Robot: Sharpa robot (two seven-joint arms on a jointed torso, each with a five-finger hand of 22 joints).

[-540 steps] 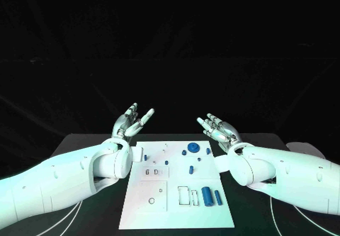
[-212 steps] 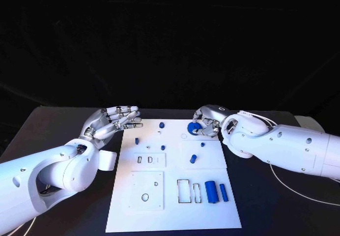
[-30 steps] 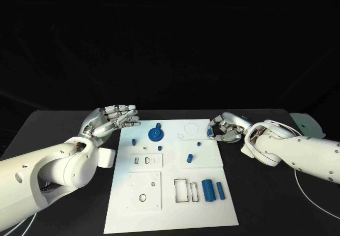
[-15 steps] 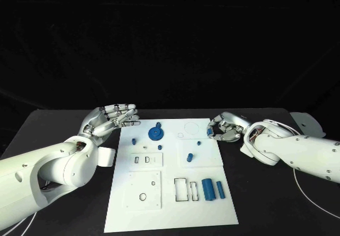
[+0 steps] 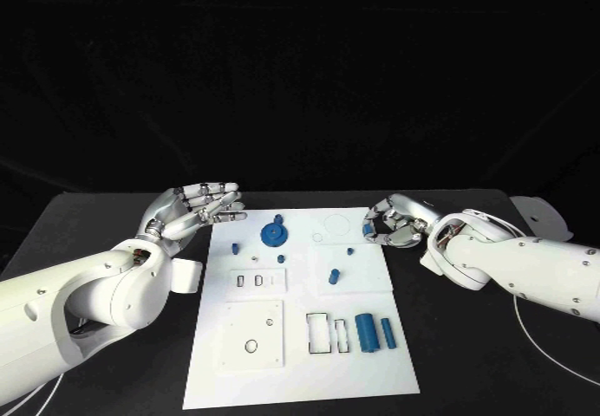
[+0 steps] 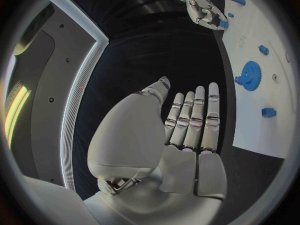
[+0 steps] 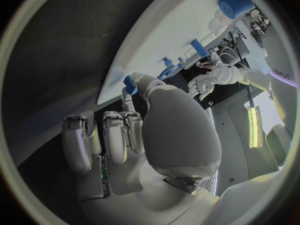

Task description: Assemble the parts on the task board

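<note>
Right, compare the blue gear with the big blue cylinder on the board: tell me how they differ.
The blue gear is a flat toothed disc with a raised hub; the big blue cylinder is a smooth, long round bar. The gear sits at the far end of the task board, between the two hands; the cylinder lies on its side at the near end, beside a thinner blue pin. Both are blue, rest on the board, and neither hand touches them.

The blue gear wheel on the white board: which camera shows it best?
The left wrist view: the blue gear lies unobstructed on the task board. The head view shows it smaller; the right wrist view, barely.
</note>
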